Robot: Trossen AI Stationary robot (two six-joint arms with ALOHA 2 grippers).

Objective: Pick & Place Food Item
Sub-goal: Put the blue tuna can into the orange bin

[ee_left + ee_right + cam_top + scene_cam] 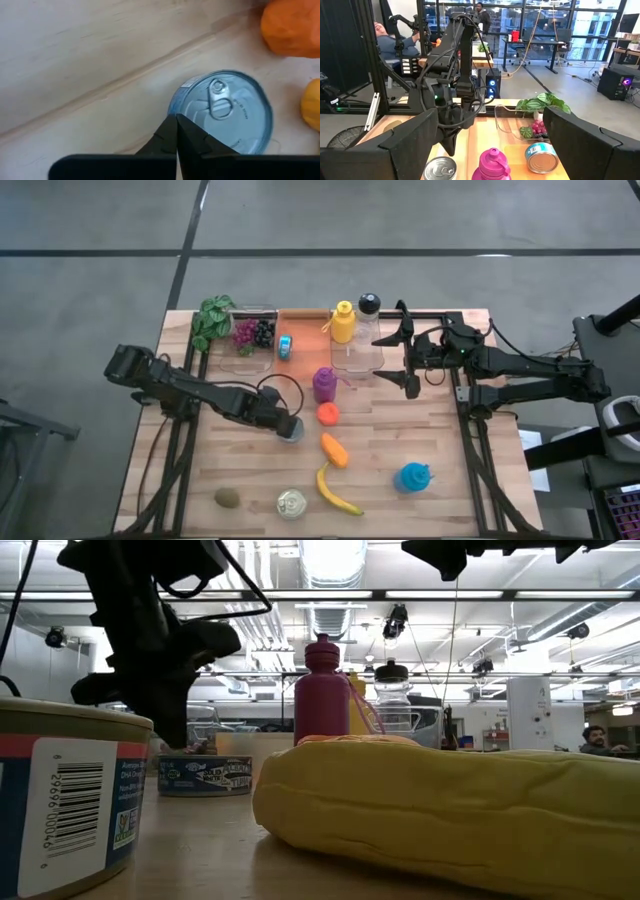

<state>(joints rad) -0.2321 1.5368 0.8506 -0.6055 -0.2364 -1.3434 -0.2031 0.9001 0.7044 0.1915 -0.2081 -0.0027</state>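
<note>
A flat blue can (291, 427) with a ring-pull lid (222, 112) stands on the table's middle left, beside an orange round fruit (328, 414). My left gripper (283, 420) is shut and points steeply down. Its tips (177, 120) are over the rim of the lid on the side toward the left arm. In the low view the gripper (177, 735) shows just above the can (205, 775). My right gripper (402, 358) hangs open and level, high over the far right of the table, holding nothing. My left gripper's shut fingertips (170, 131) come from above, slanting down, and stand at the rim of the can's lid (186, 100). I cannot tell whether they touch the lid or stay just above it. The can stands flat on the table.
Near the can are a purple bottle (325, 384), a carrot (334, 450), a banana (335, 492), a second can (291, 504) and a kiwi (227, 497). A blue item (413, 477) lies at the near right. Bottles, grapes in a clear box (252, 335) and a plant (212, 320) line the far edge.
</note>
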